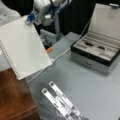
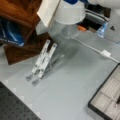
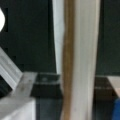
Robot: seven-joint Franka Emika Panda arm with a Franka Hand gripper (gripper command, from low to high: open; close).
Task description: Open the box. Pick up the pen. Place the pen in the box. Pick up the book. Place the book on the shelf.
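The fingers (image 1: 30, 19) clamp the top corner of the book (image 1: 23, 47), which hangs tilted from the gripper (image 1: 32, 18) above the shelf (image 1: 13, 97). At a front view's right the box (image 1: 96, 53) stands open with the pen (image 1: 89, 44) inside.

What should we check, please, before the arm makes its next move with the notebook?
1. Case open: ok. The case has its lid up.
2. Pen stowed: ok. The pen lies in the grey lining.
3. Notebook held: ok. The gripper pinches the notebook at its top corner, off the table.
4. Notebook over the shelf: ok in part. Its lower end hangs above the shelf, not resting on it.
5. Jaws' hold firm: cannot tell.
6. White cable away from the notebook: cannot tell; it runs under its edge.
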